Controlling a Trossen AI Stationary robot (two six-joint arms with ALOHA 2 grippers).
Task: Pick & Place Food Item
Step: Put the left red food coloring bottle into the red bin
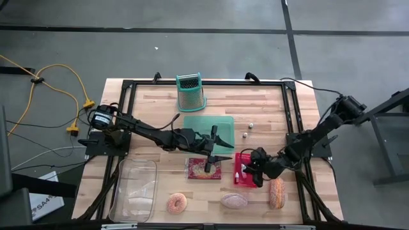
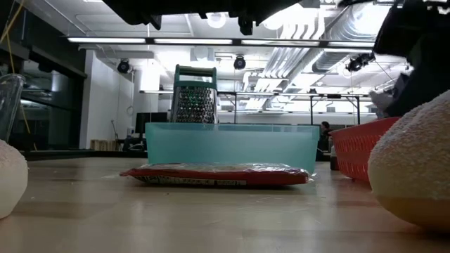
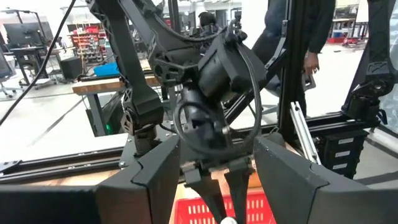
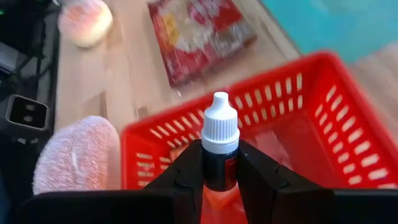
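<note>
Dropper bottle (image 4: 220, 138) (white cap), pincer-held (image 4: 219, 180), above red basket (image 4: 323, 99).

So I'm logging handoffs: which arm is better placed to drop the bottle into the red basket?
Right. Its claw is shut on the bottle directly over the basket; the left claw hangs open over the packet.

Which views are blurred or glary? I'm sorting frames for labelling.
Right wrist view: small white-capped dropper bottle sharp, red plastic basket and packet soft. Low view: pale rounded foods at both edges blurred, ceiling lights glare. High view: evenly lit, sharp.
</note>
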